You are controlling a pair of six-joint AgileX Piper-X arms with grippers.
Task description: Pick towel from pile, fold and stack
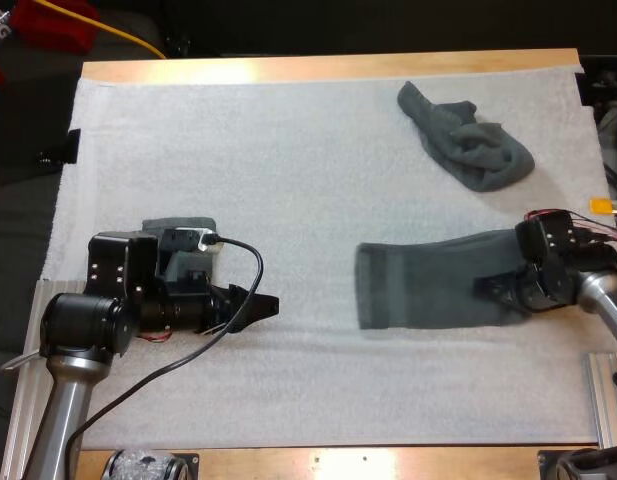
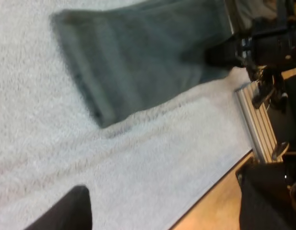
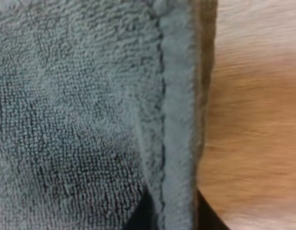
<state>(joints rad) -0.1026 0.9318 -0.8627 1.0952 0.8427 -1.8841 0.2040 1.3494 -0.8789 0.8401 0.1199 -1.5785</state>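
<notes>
Right gripper (image 1: 500, 290) is clamped onto the right end of the spread towel (image 1: 428, 285), pinching it right at the hem. I'd guess that's so it can tug the cloth out flat on the mat (image 1: 288, 150) before any folding. Left gripper (image 1: 260, 305) sits well left of that towel, jaws apart with nothing in them, probably lined up to take the free end. Folded stack (image 1: 180, 227) peeks out just beyond it, parked clear of the work. Crumpled towel (image 1: 468, 148) lies beyond the spread one, near the mat's far edge.

A dark towel (image 2: 138, 57) lies spread on the white mat (image 2: 162, 158), the right gripper (image 2: 219, 52) at its end.
</notes>
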